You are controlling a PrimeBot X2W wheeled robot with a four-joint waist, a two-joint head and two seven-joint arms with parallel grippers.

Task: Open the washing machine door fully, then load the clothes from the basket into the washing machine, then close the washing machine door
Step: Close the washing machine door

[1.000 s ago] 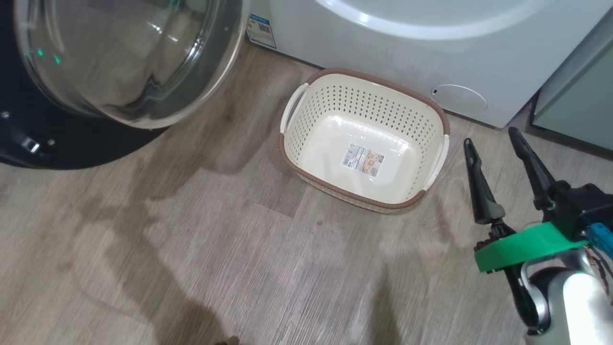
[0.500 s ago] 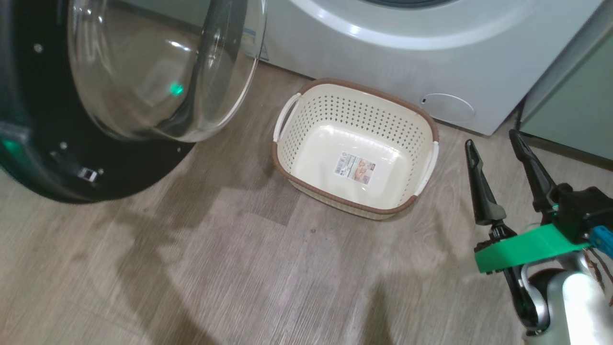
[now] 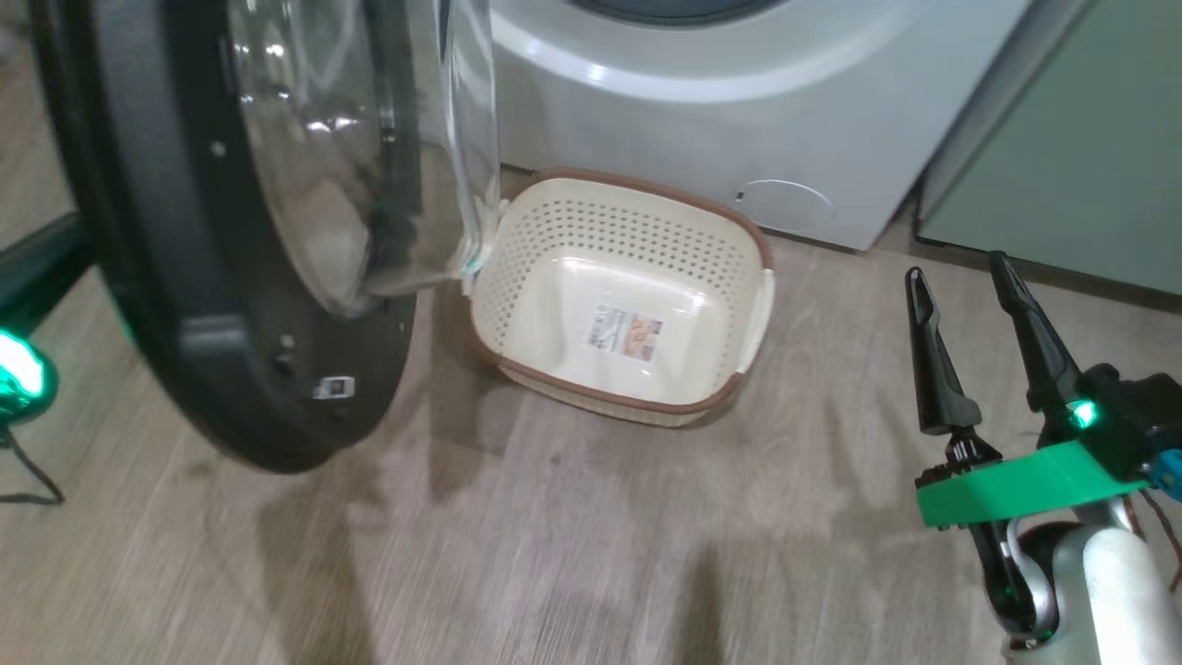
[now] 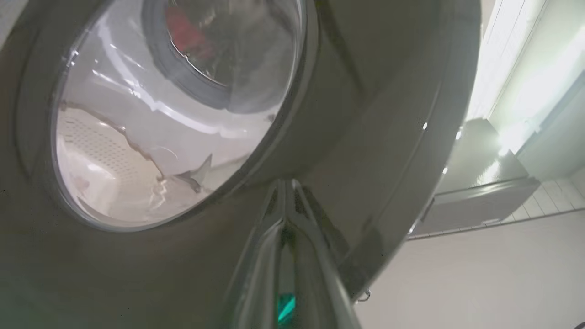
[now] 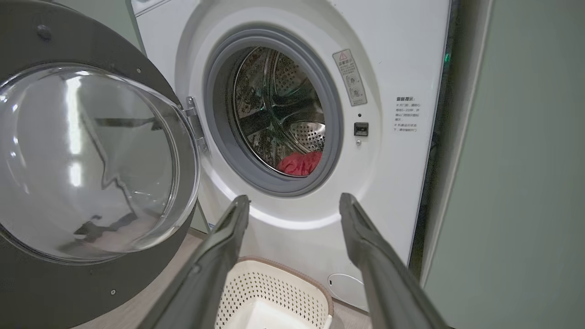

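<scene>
1. The clothes (image 5: pixel 299 163) are lying inside the drum of the washing machine (image 5: pixel 402 68), low at the front, just behind the grey gasket; the basket (image 3: pixel 646 404) is sitting empty on the floor, at the floor's edge where the washing machine is standing, just beside its front panel.
2. The door (image 3: pixel 138 231) is standing partly open on its hinge at the left of the opening; in the head view its glass bowl is overlapping the basket's left end; loading is looking done, so by my judgement closing the door is the step in hand.
3. The left end effector (image 4: pixel 285 183) is showing its two fingers pressed together and holding nothing; the tips are seeming to rest on the door's glossy black outer rim, though the reflection is making contact hard to confirm.
4. The right end effector (image 3: pixel 956 268) is hanging spread and empty above the floor, right of the basket and well apart from the door.
5. The next move is calling for a steady push on that outer rim, swinging the door toward the opening until the latch is catching; the glass bowl is needing to clear the basket's rim; the right arm is best kept out of the door's path.
</scene>
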